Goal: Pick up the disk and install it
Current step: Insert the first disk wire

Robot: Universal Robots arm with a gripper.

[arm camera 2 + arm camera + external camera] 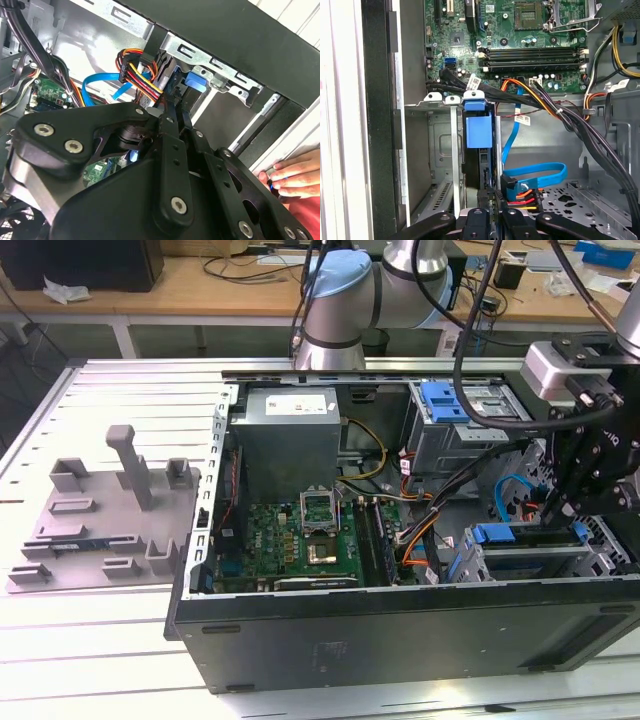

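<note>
Black gripper (492,212), fingers nearly closed, whether gripping unclear, at the blue-framed disk (479,131) in the case's bay (440,150).

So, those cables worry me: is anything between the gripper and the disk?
Nothing visible. In the first wrist view the gripper sits right at the disk in its bay; the blue cable lies just beside, not between.

Robotics lab, PC-assembly test station.
Open computer case (400,540) on slotted aluminium table (110,640); cable-strewn wooden workbench (220,285) across upper frame.
</note>
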